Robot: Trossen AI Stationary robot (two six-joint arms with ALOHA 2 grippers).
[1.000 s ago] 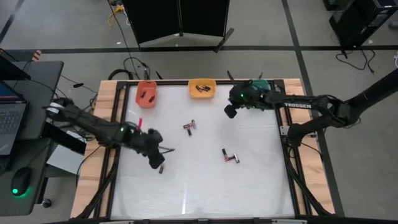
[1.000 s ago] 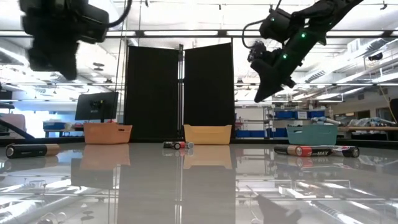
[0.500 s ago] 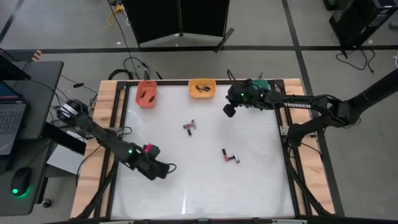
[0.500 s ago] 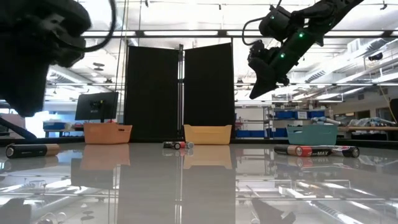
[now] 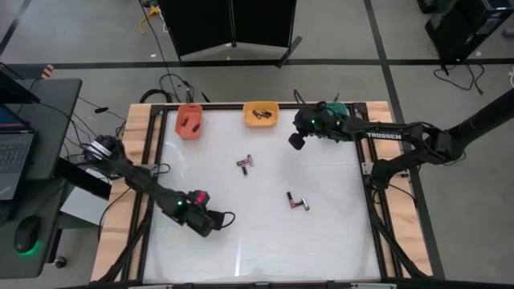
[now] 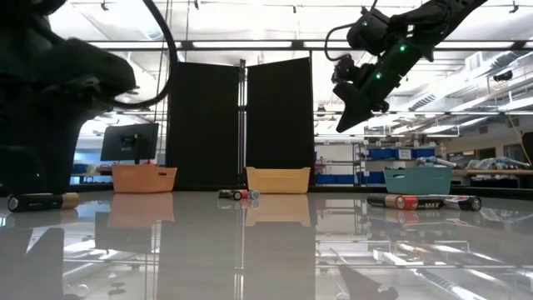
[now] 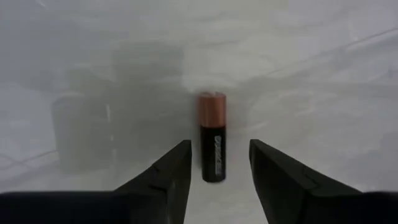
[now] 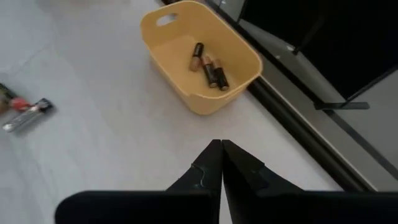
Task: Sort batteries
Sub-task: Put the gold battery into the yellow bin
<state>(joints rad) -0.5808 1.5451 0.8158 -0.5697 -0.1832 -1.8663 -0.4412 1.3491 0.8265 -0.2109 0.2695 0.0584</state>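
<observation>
The left gripper (image 7: pixel 214 171) is down at the glossy white table (image 5: pixel 321 241), its dark wedge-shaped fingers (image 7: pixel 171 171) spread to either side of a battery (image 7: pixel 212 137), a small black cylinder with a copper end lying flat between them, untouched. The right gripper (image 8: pixel 222 163) hangs above the far side of the table near the yellow bin (image 8: pixel 186 68), its tapered fingers pressed together, empty. That smooth rounded plastic bin holds several batteries (image 8: pixel 208 65). An orange bin (image 5: pixel 189 120) sits beside it. Two more battery groups (image 5: pixel 246 163) (image 5: pixel 297 201) lie mid-table, well apart from both grippers.
</observation>
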